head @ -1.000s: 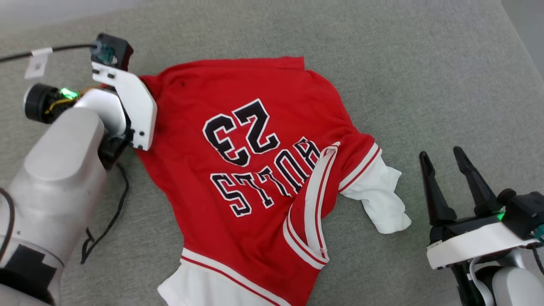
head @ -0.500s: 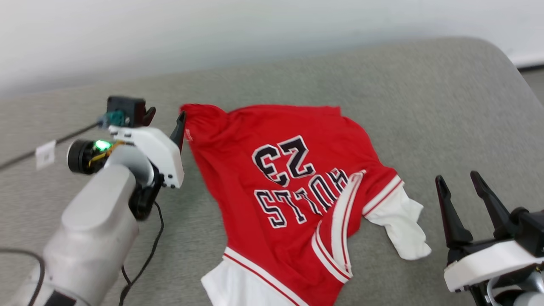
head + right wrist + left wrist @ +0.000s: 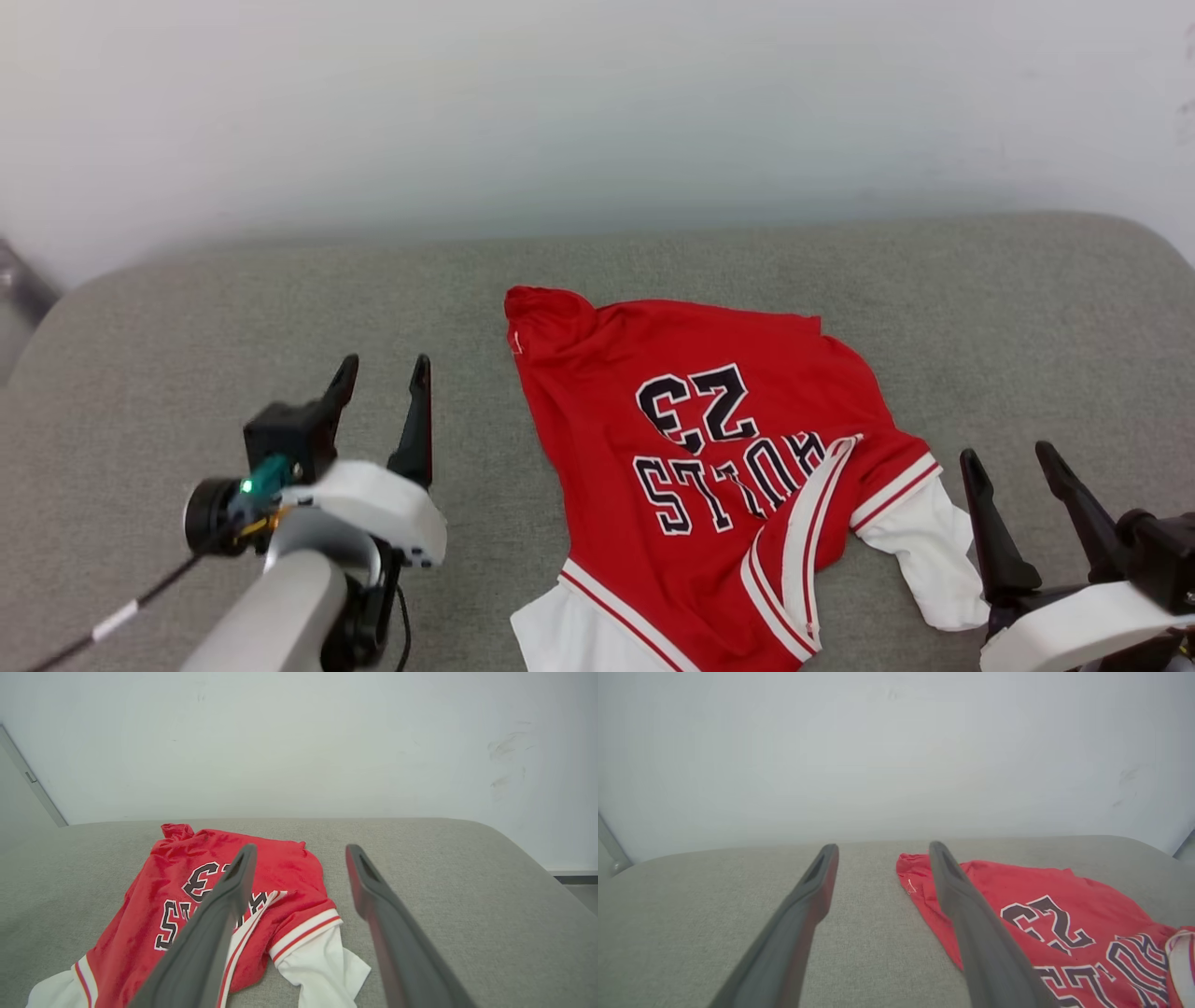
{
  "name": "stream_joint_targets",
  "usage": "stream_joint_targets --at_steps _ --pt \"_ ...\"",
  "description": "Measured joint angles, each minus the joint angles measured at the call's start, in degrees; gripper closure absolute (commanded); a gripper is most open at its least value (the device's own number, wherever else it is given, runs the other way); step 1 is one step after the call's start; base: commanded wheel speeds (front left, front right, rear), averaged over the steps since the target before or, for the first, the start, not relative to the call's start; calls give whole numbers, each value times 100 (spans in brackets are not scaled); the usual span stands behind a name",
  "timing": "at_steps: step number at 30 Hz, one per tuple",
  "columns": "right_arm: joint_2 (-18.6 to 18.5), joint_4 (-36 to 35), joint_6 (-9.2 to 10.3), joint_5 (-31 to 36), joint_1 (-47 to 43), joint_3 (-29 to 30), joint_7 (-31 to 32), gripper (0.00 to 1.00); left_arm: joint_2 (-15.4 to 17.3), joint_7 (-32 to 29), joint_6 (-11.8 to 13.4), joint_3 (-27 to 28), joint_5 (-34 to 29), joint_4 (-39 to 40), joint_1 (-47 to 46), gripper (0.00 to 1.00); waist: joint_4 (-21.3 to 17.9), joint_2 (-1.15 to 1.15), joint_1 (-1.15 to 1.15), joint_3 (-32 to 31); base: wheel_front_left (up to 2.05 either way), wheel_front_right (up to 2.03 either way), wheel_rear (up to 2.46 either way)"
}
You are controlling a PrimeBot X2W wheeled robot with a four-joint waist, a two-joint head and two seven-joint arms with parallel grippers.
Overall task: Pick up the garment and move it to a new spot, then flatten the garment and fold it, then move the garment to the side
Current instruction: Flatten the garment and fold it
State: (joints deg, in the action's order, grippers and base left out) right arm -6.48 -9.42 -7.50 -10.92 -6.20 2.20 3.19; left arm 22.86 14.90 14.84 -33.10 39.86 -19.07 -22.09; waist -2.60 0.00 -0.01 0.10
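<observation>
Seeing the shirt (image 3: 709,485) lying rumpled on the grey cushion (image 3: 187,336), number side up. My left gripper (image 3: 385,369) hovers just left of the shirt, fingers spread, holding nothing. My right gripper (image 3: 1010,454) is just right of the shirt's white sleeve (image 3: 924,551), spread too, empty.
</observation>
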Motion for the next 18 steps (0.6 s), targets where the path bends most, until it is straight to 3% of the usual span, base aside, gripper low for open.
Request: stream_joint_targets --at_steps 7,18 --pt "10 -9 0 4 -162 -44 75 0 11 16 444 450 -483 1207 1269 0 130 0 0 -169 0 0 0" --pt "44 -71 0 34 -324 -111 143 0 -158 -9 576 458 -642 1518 2203 0 142 0 0 -315 0 0 0"
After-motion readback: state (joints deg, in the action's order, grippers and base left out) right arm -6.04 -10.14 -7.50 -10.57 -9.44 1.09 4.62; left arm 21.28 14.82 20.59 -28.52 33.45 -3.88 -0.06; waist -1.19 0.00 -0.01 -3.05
